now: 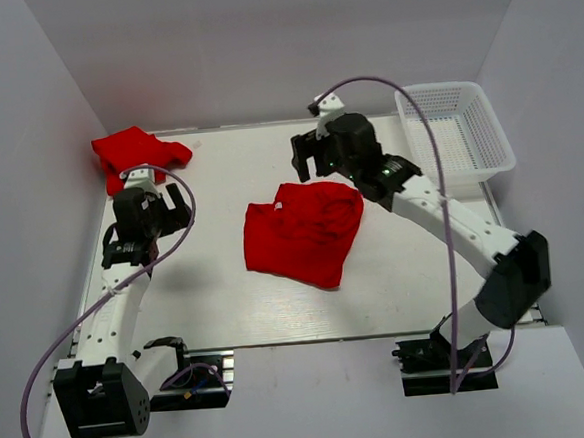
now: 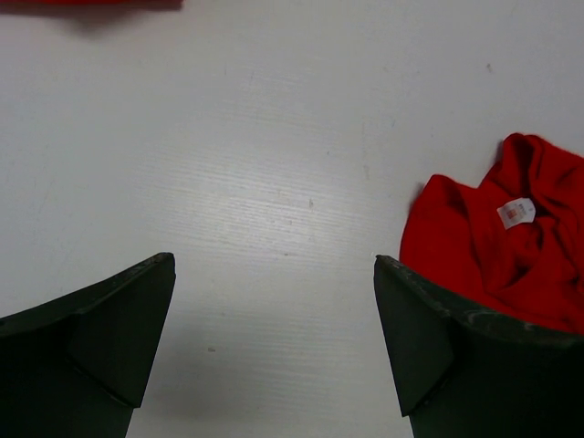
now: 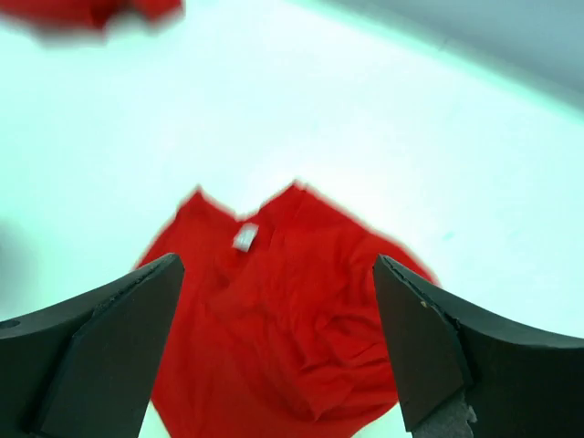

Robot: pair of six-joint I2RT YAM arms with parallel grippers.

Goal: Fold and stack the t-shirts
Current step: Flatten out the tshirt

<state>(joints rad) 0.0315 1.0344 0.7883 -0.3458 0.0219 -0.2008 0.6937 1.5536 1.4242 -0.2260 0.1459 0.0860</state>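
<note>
Biggest worry, starting on the left: the crumpled t-shirt [image 1: 132, 150] is bunched in the far corner, well beyond the fingertips of the left gripper [image 2: 274, 263]. A pinch there would probably grab several layers and drag a lump instead of an edge. That gripper is spread wide and holding nothing, with only bare table [image 2: 274, 137] between its fingers. The middle t-shirt [image 1: 303, 228] lies rumpled and partly doubled over with its white neck label [image 3: 244, 237] showing. It sits off to one side of the left fingers and just below and ahead of the right gripper [image 3: 278, 260]. That one is wide apart and empty too. Red cloth shows through the gap, but as far as I can tell it isn't touching. Coming down mid-cloth would likely catch a fold rather than a hem and tangle it worse. If both arms go for that shirt they could also crowd each other. Pose-wise, the left arm reaches forward low over the table, wrist turned toward the middle. The right arm stretches diagonally across to the shirt's far edge, gripper tilted down at it. The white mesh basket [image 1: 461, 132] sits off to the right of the right fingers.
</note>
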